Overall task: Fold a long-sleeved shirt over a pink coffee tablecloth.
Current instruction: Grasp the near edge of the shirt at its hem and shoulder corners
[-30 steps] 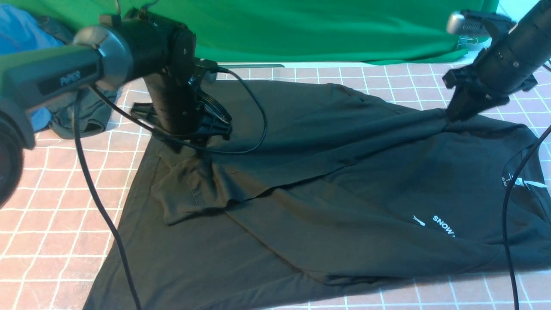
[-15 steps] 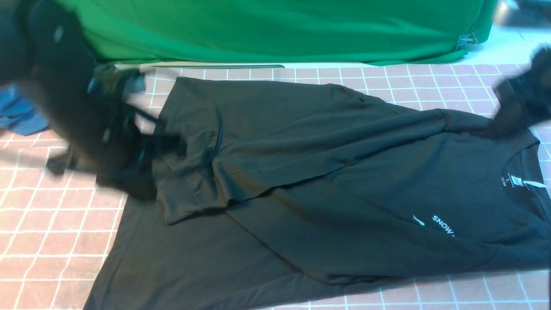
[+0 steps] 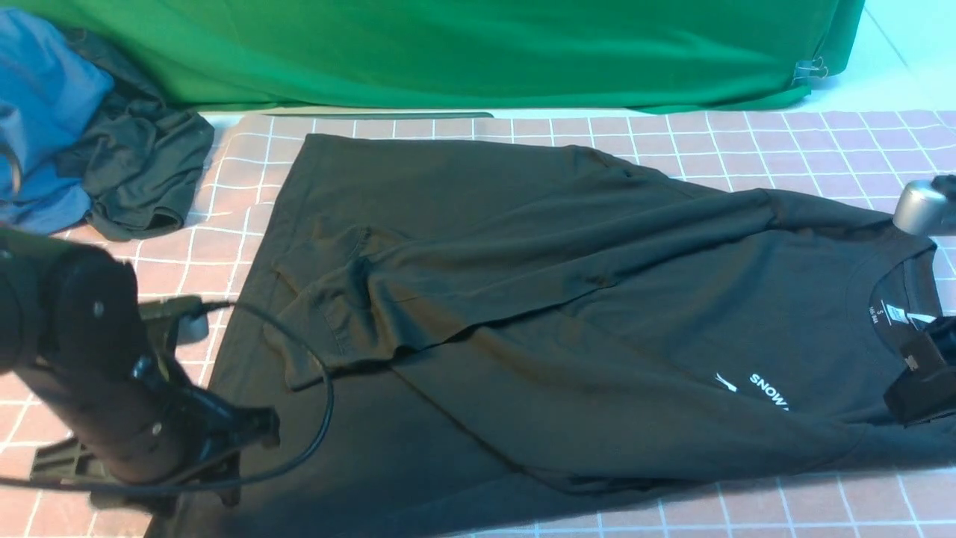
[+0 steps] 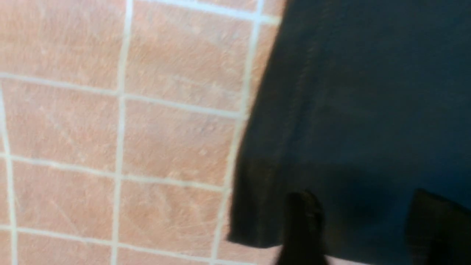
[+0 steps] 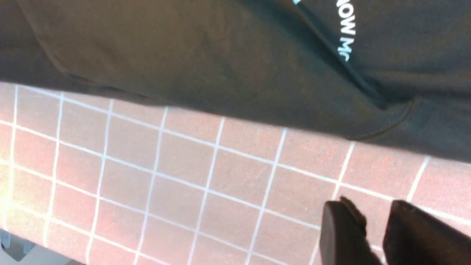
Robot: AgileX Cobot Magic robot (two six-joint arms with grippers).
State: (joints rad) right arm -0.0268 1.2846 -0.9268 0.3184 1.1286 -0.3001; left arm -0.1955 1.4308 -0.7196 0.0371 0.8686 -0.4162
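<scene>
The black long-sleeved shirt (image 3: 567, 314) lies spread on the pink coffee tablecloth (image 3: 747, 142), collar to the right, with one sleeve folded across its body. The white "SNOW" print (image 3: 769, 392) shows near the chest. My left gripper (image 3: 202, 448) hangs at the front left hem corner. In the left wrist view it (image 4: 362, 198) is open, fingers apart above the shirt's corner (image 4: 331, 110). My right gripper (image 3: 922, 377) sits at the right edge beside the collar. In its wrist view it (image 5: 369, 208) is narrowly open over bare tablecloth (image 5: 184, 165), just off the shirt's edge (image 5: 257, 73).
A blue cloth (image 3: 45, 112) bunched with a smaller dark garment (image 3: 138, 172) lies at the far left. The green backdrop (image 3: 478, 52) hangs behind, held by a metal clip (image 3: 810, 71). A black cable (image 3: 314, 373) loops from the left arm over the shirt.
Both arms left the far side of the shirt. The left swung to the front left hem corner; the right left the shoulder and came to the near right edge.
</scene>
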